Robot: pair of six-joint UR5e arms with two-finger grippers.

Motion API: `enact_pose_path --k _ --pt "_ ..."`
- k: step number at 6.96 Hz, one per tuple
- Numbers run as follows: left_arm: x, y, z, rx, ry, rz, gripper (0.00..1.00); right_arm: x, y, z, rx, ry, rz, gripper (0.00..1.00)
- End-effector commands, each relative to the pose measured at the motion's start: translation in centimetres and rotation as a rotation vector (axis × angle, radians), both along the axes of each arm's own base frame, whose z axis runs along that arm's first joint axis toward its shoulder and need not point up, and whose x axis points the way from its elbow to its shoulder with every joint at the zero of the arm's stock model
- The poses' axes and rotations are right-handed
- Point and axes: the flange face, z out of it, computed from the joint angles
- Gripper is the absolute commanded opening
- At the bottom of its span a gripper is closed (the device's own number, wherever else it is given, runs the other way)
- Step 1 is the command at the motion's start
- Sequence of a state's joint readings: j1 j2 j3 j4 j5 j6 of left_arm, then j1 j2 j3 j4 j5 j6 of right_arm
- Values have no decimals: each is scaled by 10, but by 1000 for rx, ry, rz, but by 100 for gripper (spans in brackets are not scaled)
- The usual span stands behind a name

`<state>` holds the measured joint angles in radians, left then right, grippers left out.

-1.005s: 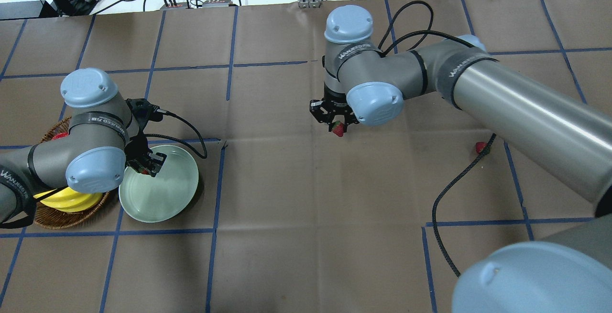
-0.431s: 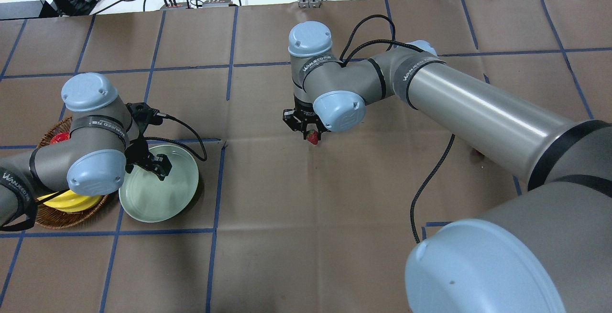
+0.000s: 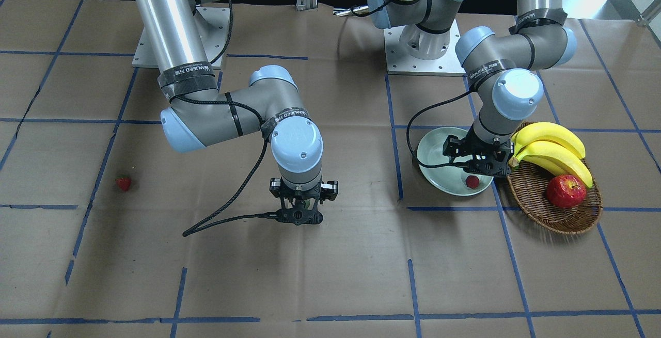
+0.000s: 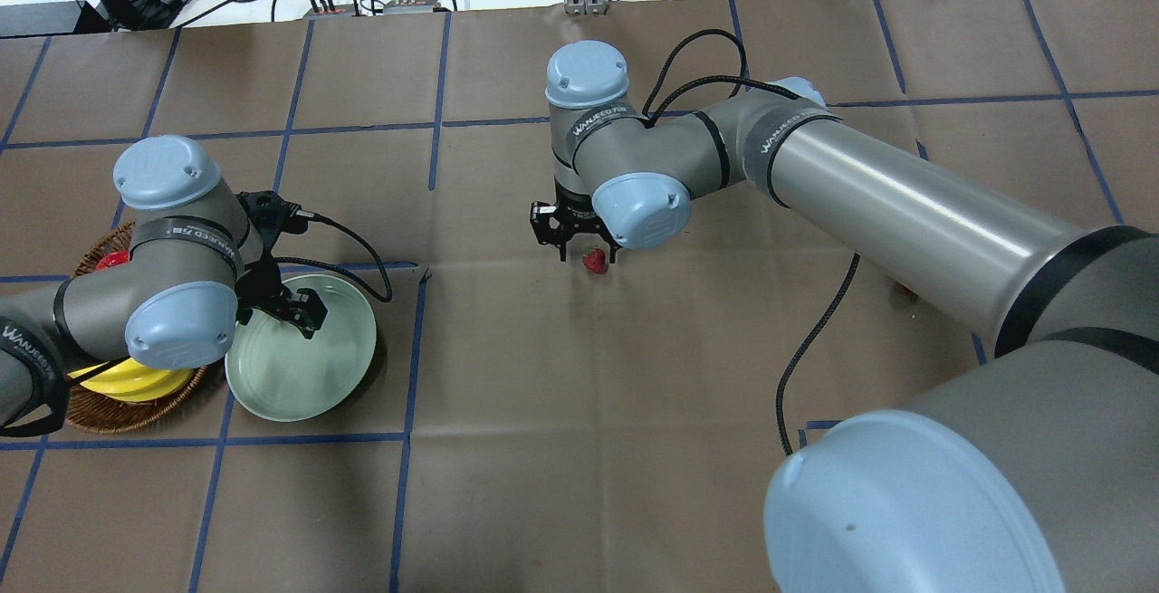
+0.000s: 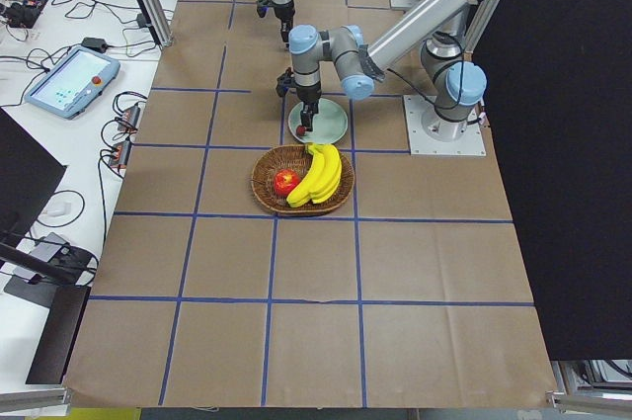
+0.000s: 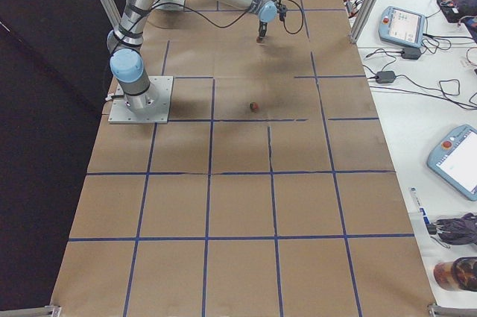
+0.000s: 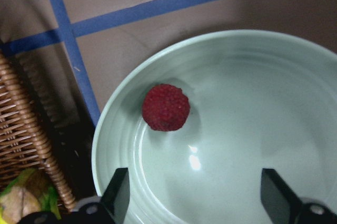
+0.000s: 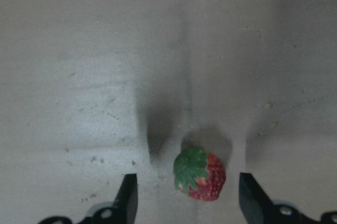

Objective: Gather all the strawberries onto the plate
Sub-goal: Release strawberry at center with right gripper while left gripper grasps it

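Observation:
The pale green plate (image 3: 437,148) sits beside the basket and holds one strawberry (image 7: 166,107), also seen in the front view (image 3: 472,181). My left gripper (image 7: 195,203) hangs open and empty just above the plate (image 4: 308,376). My right gripper (image 8: 189,200) is open near the table's middle. A second strawberry (image 8: 200,174) lies on the brown paper between its fingers and shows in the overhead view (image 4: 594,260). A third strawberry (image 3: 123,183) lies alone on the paper far to my right; the right arm hides it in the overhead view.
A brown wicker basket (image 3: 552,216) with bananas (image 3: 552,147) and a red apple (image 3: 566,191) stands against the plate's outer side. The right arm's black cable (image 4: 815,339) loops low over the table. White benches with cables border the far edge.
My right arm carried its strawberry leftward, then opened; the berry now lies on the paper. My left gripper opened and dropped its strawberry into the plate.

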<state>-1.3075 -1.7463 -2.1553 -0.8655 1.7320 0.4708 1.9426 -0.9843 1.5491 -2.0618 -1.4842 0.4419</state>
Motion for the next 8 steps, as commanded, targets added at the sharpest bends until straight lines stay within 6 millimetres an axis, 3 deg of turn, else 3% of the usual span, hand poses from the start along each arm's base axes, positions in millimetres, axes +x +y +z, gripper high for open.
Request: enact_pose_path --k 1,2,3,4,5,7,8 --pt "-15 -2 9 -44 64 46 96 -17 -11 48 -27 -28 -15 100" --pt "-25 -2 9 -57 105 106 99 -46 -15 90 -30 -20 -10 100" --pt "-55 -1 15 -80 155 124 99 -87 -16 121 -26 -18 -1 100" --pt "-95 2 17 -92 158 161 99 -128 -16 127 -3 -18 30 100" --pt "-147 0 28 -116 214 191 99 -173 -15 117 18 12 47 100" --pt "-219 -2 39 -138 226 210 99 -282 -12 121 17 112 96 100" --pt "-251 -15 38 -166 241 192 99 -345 -4 116 39 88 123 100"
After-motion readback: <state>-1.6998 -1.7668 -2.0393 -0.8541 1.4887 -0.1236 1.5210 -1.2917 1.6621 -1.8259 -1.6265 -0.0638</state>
